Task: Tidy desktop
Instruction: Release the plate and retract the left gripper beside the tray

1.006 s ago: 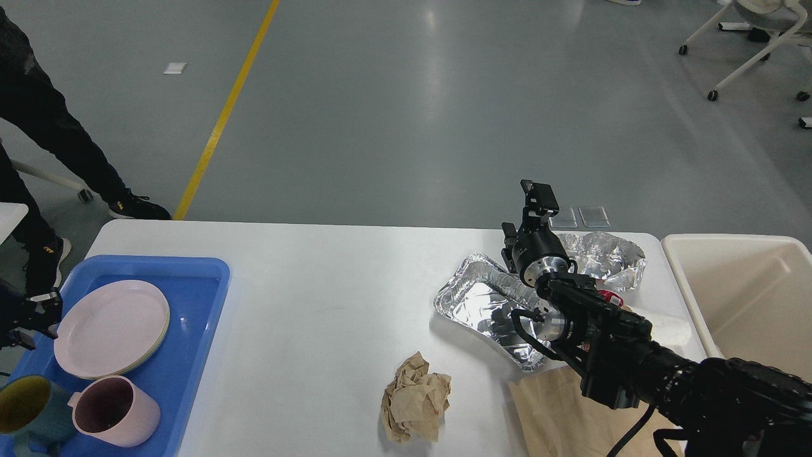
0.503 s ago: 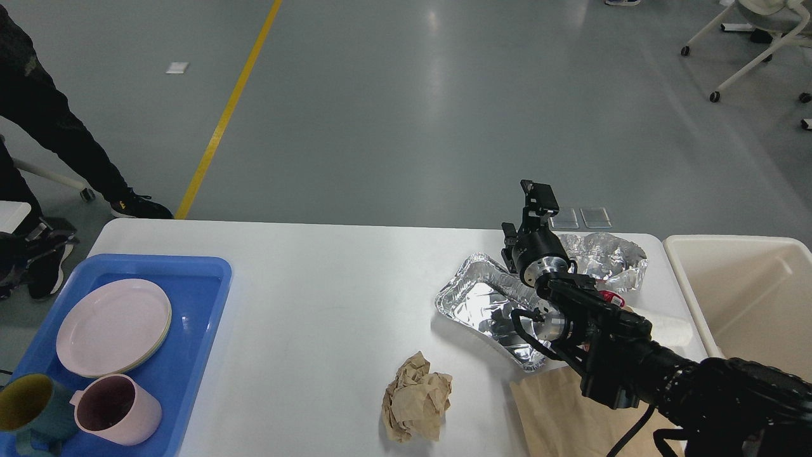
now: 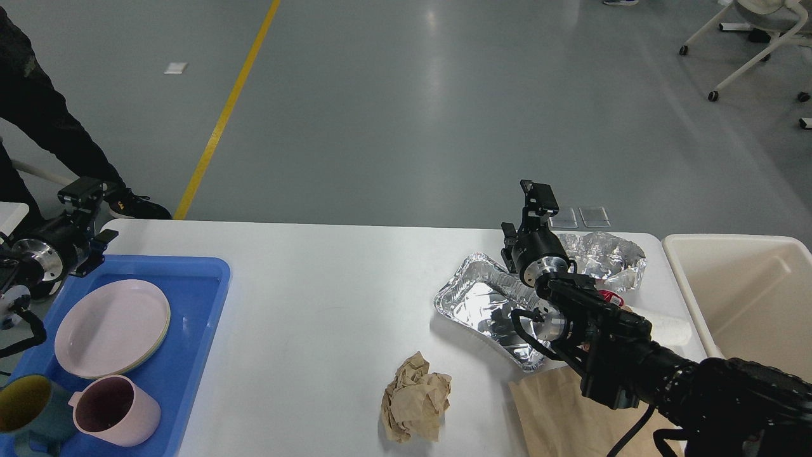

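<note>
On desktop: no legible writing | left fingers, right fingers: opening indiscernible

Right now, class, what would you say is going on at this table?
A two-armed robot is tidying a white desktop. Neither gripper holds anything: the right gripper is raised above a foil tray, the left gripper above the blue tray holding plates and mugs. A crumpled paper ball lies on the desktop, the cream bin beside it.

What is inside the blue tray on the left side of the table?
The blue tray holds stacked pale pink plates, a pink mug and a teal mug. The lower plate shows only its rim.
</note>
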Tool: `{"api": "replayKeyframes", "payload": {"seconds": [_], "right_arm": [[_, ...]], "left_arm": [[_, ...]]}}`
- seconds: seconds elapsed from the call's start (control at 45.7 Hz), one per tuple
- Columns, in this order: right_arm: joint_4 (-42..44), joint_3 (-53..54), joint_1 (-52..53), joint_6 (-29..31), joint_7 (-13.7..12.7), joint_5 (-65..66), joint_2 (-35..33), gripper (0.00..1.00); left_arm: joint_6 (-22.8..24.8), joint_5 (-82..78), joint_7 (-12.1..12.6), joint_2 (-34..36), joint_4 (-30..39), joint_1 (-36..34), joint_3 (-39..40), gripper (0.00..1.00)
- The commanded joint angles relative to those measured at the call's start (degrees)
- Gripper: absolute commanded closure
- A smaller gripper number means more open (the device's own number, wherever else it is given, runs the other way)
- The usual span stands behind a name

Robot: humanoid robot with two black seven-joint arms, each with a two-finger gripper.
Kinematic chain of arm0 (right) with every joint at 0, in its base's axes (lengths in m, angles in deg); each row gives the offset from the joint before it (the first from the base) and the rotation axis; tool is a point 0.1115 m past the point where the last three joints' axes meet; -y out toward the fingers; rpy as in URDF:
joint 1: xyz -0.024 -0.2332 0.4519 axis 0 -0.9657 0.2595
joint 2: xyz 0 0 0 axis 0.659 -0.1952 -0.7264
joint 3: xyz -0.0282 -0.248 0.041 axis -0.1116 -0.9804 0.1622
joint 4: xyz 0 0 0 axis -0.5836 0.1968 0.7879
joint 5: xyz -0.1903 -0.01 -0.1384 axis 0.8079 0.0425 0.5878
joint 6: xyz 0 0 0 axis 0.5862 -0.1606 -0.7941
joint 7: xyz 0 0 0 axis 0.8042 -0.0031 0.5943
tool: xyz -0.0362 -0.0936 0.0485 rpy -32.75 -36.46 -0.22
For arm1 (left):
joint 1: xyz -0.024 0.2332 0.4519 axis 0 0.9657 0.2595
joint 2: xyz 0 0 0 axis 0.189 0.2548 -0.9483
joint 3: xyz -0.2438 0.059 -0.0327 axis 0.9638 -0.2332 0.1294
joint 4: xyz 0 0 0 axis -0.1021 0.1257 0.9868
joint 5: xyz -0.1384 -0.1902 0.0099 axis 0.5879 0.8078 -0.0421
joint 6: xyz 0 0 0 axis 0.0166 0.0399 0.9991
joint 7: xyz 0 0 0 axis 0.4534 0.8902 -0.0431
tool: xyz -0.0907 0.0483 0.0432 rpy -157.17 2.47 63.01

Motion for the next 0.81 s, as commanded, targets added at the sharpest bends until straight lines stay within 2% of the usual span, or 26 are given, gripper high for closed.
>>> {"api": "replayKeyframes", "payload": {"seconds": [0.0, 0.284, 0.393, 0.459, 0.546, 0.787], "right_arm": [[0.0, 0.0, 0.0, 0.0, 0.0, 0.0, 0.0, 0.0], [0.0, 0.0, 0.0, 0.0, 0.0, 0.0, 0.0, 0.0], [0.0, 0.0, 0.0, 0.0, 0.0, 0.0, 0.0, 0.0], [0.0, 0.0, 0.0, 0.0, 0.0, 0.0, 0.0, 0.0], [0.0, 0.0, 0.0, 0.0, 0.0, 0.0, 0.0, 0.0], [0.0, 0.0, 0.0, 0.0, 0.0, 0.0, 0.0, 0.0]], "left_arm": [[-0.4, 0.0, -3.0, -0.5, 0.0, 0.5, 7.5, 0.05], [0.2, 2.5, -1.8, -1.0, 0.1, -0.1, 24.3, 0.05], [0.1, 3.4, -0.1, -0.8, 0.2, -1.1, 30.7, 0.05], [-0.4, 3.6, 2.4, -0.2, 0.1, -2.3, 34.3, 0.05], [-0.3, 3.6, 5.4, 0.4, 0.1, -2.6, 36.9, 0.05], [0.4, 3.4, 5.2, 3.0, 0.2, -2.2, 36.5, 0.04]]}}
